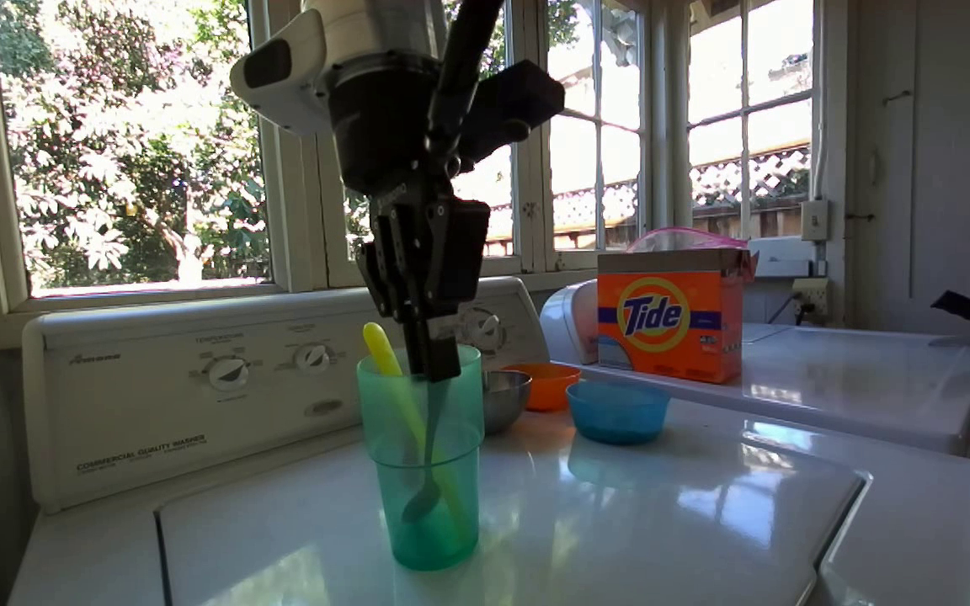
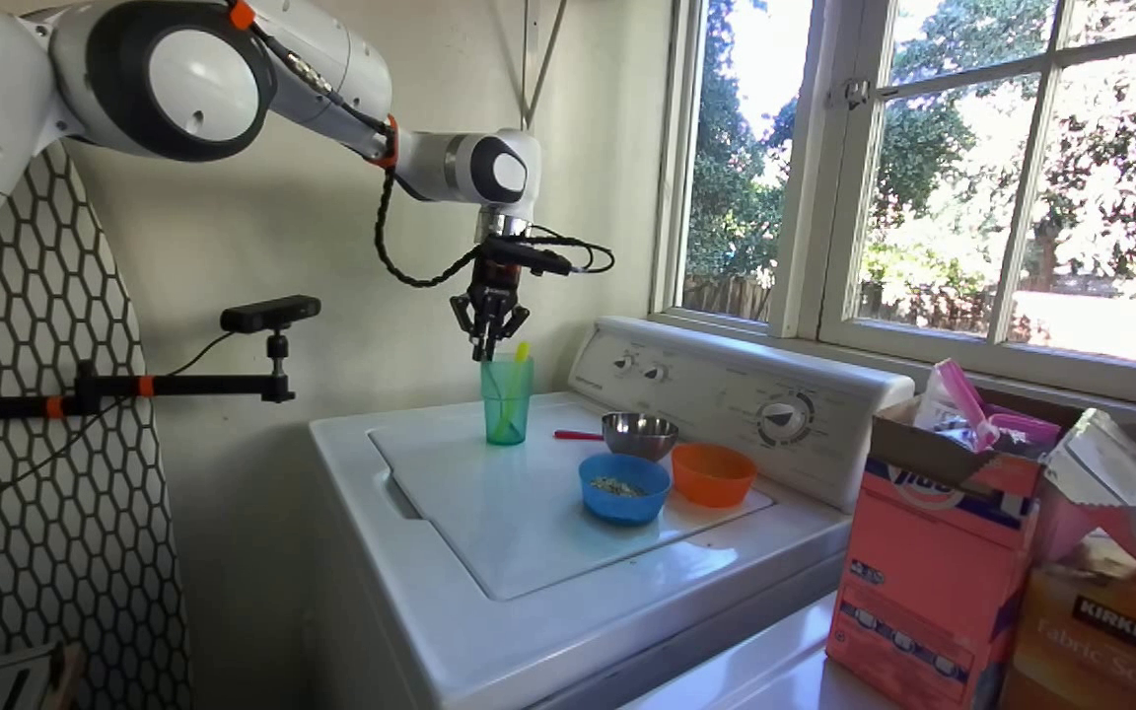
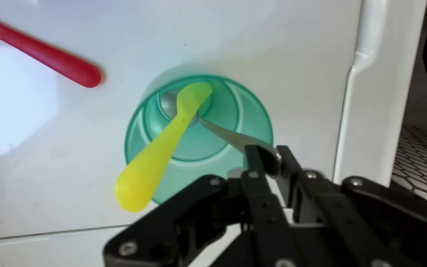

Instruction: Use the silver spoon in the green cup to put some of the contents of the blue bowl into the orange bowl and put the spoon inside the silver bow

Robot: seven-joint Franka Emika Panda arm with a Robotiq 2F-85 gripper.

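Wrist view, from the left, shows us a red handle (image 3: 43, 53) on the washer top (image 3: 302, 74), our counter, then a yellow-green utensil (image 3: 159, 150) leaning in the green cup (image 3: 198, 174), then the silver spoon (image 3: 232, 138), head down inside the cup, its handle top between the gripper's closing fingers. We take the step in hand to be drawing the spoon out; the next move, as we judge it, calls for a straight lift past the rim without dragging the utensil along, then a swing to the blue bowl (image 2: 624, 508). In an exterior view the white arm (image 2: 203, 89) reaches in high from the left, sloping down to an upright wrist over the cup, near the counter's edge along the wall (image 2: 381, 345). Rightward are the blue bowl with its pale bits (image 2: 617, 486), the silver bowl (image 2: 627, 444) by the control panel (image 2: 716, 394) edge, and the orange bowl (image 2: 711, 488), closest to the right corner.
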